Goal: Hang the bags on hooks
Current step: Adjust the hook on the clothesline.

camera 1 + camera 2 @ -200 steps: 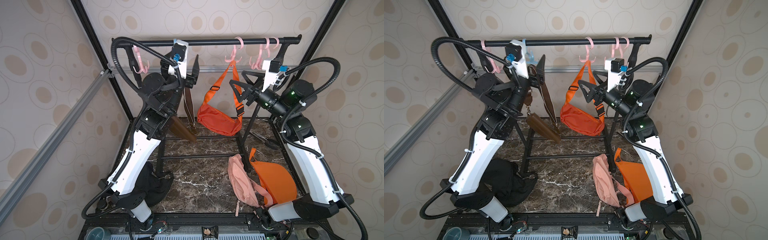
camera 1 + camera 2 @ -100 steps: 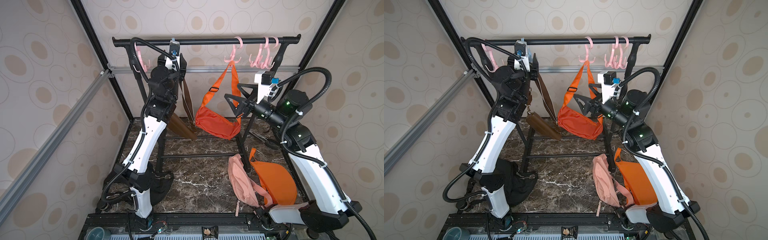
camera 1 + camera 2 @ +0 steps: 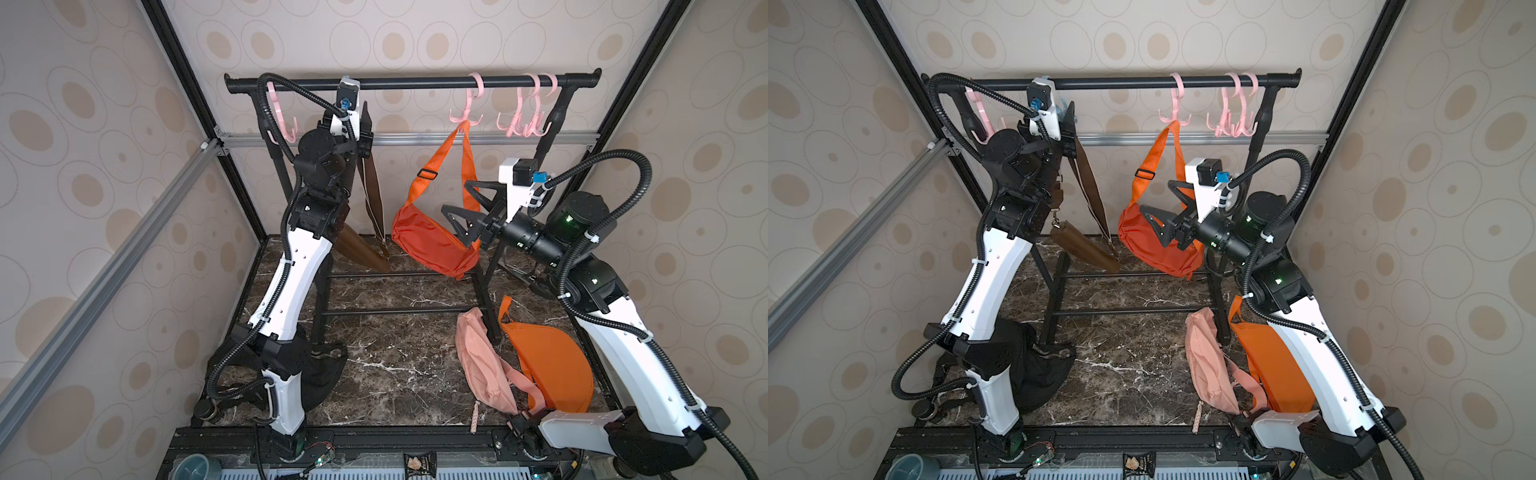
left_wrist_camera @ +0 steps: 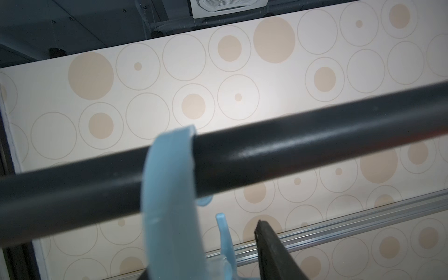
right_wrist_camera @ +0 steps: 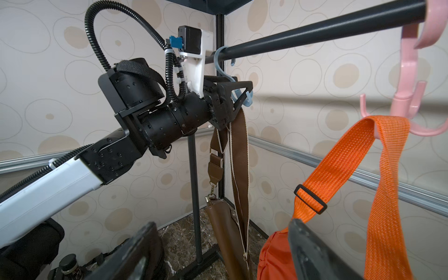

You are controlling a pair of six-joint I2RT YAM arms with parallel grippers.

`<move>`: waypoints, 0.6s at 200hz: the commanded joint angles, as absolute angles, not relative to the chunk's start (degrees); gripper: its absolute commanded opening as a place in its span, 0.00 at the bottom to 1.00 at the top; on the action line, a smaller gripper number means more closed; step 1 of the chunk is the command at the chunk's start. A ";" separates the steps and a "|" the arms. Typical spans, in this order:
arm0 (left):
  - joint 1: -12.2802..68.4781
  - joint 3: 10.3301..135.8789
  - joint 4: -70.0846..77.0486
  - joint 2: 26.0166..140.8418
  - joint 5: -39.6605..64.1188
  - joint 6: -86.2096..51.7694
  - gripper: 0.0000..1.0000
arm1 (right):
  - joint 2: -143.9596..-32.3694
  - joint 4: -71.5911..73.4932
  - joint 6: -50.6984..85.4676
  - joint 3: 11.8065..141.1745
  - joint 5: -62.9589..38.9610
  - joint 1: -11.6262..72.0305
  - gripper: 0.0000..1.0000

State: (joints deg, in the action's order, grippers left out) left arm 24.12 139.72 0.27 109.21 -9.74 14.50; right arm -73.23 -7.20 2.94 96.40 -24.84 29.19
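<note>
Up at the rail (image 5: 315, 29) sits the left gripper (image 5: 242, 94), its black fingers (image 5: 238, 84) pressed in around the lower prongs of the blue hook (image 5: 221, 65), which curls over the rail just above it. The brown strap (image 5: 240, 150) drops straight down from that same spot. The brown bag (image 5: 223, 230) dangles tilted at the strap's end, well below the gripper. The fingers cover the place where strap, prong and jaws meet. So it cannot be told whether the strap rests on the hook or lies between the jaws, which are still parted and closing. The left wrist view shows only one dark finger (image 4: 274, 254), just beside a blue prong, with the hook's band wrapped over the rail close ahead.

The right gripper (image 3: 457, 197) stands with its jaws spread wide and nothing between them. It is just beside the hung orange bag (image 3: 432, 245), with one finger close against the bag's body. That bag's strap loops over a pink hook (image 3: 465, 118) on the rail above this gripper.

Far below the right gripper, a pink bag (image 3: 478, 365) and a second orange bag (image 3: 548, 365) lie touching on the marble floor (image 3: 395, 340). A black bag (image 3: 320, 374) is slumped at the foot of the left arm.
</note>
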 commanded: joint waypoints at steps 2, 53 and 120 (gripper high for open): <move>24.17 140.48 -0.78 109.51 -8.35 14.41 0.30 | -72.07 -5.62 1.34 96.19 -25.75 29.87 0.86; 25.39 140.08 -1.37 109.64 -7.40 13.80 0.07 | -71.64 -6.12 0.44 96.51 -25.49 30.75 0.85; 33.10 140.27 -2.08 111.07 -7.91 16.17 0.00 | -70.42 -5.89 -0.20 96.08 -24.29 31.20 0.85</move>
State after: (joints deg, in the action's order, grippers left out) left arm 29.91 139.70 -0.62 109.60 -9.28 13.56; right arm -71.83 -7.25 0.95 96.40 -24.97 30.59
